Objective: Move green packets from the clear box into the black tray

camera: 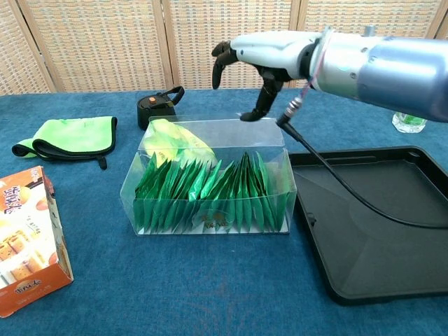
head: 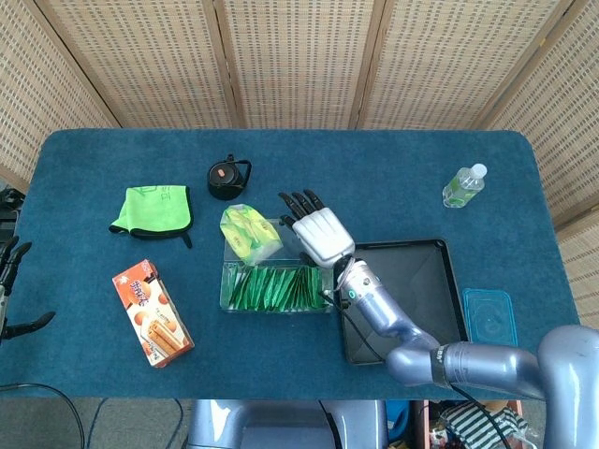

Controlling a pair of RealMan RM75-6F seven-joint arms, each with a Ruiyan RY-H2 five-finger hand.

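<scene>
risk: right robot hand [camera: 255, 63], fingers spread and holding nothing, above clear plastic box [camera: 210, 183]; descent could clip rim, tipping upright green foil packets [camera: 210, 192]. left robot hand [head: 7, 281] state unclear.

The clear box [camera: 210, 183] is open at the top, and its interior is filled nearly wall to wall by upright green packets [camera: 206, 192]. A crumpled yellow-green bag [camera: 171, 142] lies behind the box's rear left corner. Above the rear wall the right hand [camera: 255, 63] is held with fingers spread and empty. The black tray [camera: 378, 224] lies just beside the box on the right, its floor bare. A black round object [camera: 155, 106] stands behind the box. An orange carton [camera: 24, 234] lies well apart to the left.
</scene>
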